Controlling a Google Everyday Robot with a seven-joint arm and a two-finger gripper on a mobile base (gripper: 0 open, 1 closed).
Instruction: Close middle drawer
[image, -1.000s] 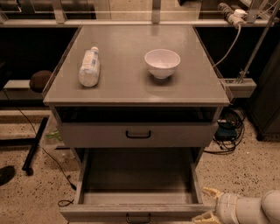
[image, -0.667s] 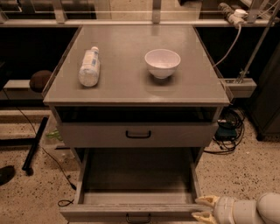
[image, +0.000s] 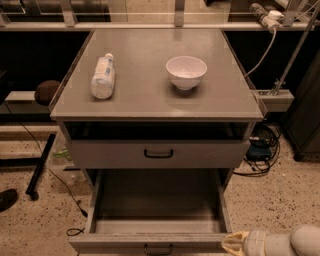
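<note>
The middle drawer (image: 157, 200) is pulled far out at the bottom of the view. It is a deep, empty grey box with a low front panel (image: 125, 243) and a small dark loop handle (image: 158, 249). My gripper (image: 233, 243) comes in from the lower right, and its pale tip is at the right end of the drawer's front panel. Above it, the top drawer (image: 158, 153) stands slightly out under the tabletop.
On the grey cabinet top (image: 150, 95) a white bottle (image: 103, 76) lies on its side and a white bowl (image: 186, 72) stands upright. Cables (image: 260, 145) lie on the speckled floor to the right. A black stand leg (image: 39, 165) and a cord lie to the left.
My gripper has moved lower along the drawer's right front corner. The drawer has not visibly moved.
</note>
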